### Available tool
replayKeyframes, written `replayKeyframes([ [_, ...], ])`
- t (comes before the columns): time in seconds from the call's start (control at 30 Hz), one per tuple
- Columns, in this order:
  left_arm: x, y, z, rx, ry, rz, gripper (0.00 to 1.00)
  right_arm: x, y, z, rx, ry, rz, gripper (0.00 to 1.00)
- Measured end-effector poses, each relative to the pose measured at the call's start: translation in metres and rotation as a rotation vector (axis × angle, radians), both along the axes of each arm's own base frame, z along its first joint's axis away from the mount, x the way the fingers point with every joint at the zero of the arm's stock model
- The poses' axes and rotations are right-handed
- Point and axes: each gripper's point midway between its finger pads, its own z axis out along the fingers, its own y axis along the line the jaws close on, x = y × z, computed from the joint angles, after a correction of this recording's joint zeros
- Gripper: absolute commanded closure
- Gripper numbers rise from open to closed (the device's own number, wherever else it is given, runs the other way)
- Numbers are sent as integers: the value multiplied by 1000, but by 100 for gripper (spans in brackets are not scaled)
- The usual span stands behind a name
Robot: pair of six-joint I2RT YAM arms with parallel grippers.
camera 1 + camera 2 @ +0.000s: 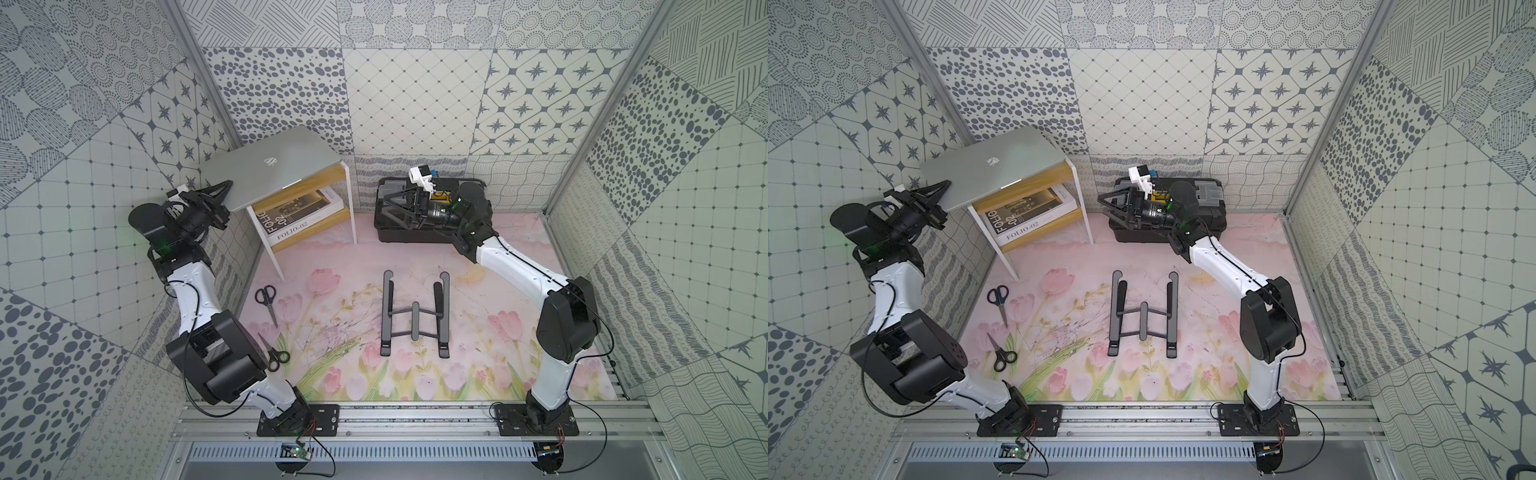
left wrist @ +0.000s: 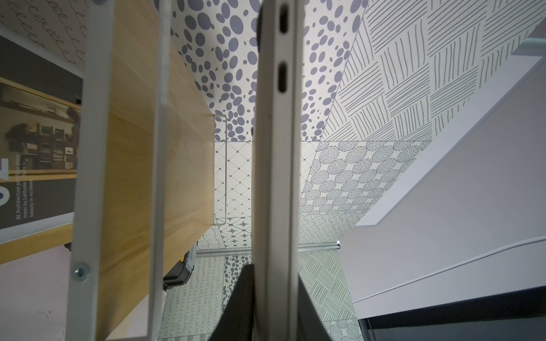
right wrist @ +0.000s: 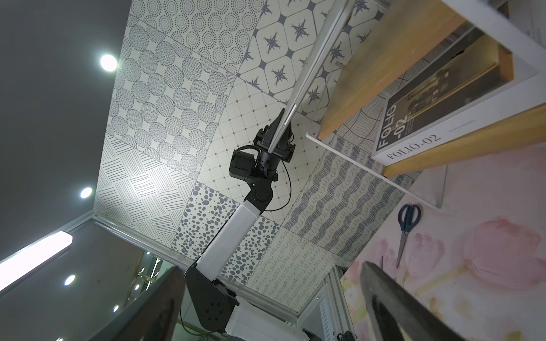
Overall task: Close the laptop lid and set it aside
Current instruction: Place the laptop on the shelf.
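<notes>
thin silver laptop (image 1: 257, 174), closed, logo upward

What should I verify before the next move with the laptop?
1. Laptop lid shut: ok. The left wrist view shows a single thin closed edge.
2. Grip on the laptop: ok, but the left tool clamps it only near one corner, so the rest hangs unsupported.
3. Laptop clear of the shelf top: ok. A gap shows between them.
4. Shelf top free of clutter: ok where it is visible. In both top views the laptop hides part of it.
5. Right tool out of the way: ok. It is open and empty over the toolbox.
</notes>
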Motion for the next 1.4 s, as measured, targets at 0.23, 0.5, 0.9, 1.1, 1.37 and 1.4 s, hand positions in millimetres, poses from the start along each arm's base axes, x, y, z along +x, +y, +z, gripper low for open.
replayKeyframes([
  [0.23, 7, -12, -7, 23, 7, -32, 100, 3, 21, 14, 9, -23, -5, 3],
  [0.5, 18, -8, -31, 24, 43, -28, 100, 1, 22, 4, 12, -9, -21, 3],
  [0.9, 27, 3, -38, 61, 19, 27, 100, -9, 12, 1, 19, -6, -41, 3],
  [1.1, 35, 8, -39, 54, -21, 32, 100, -10, 12, 4, 28, -13, -41, 3],
  [1.37, 40, 14, -37, -12, -41, 42, 100, -11, 12, 6, 36, -8, -37, 3],
  [1.4, 40, 13, -37, -18, -39, 40, 100, -11, 11, 6, 37, -7, -37, 3],
])
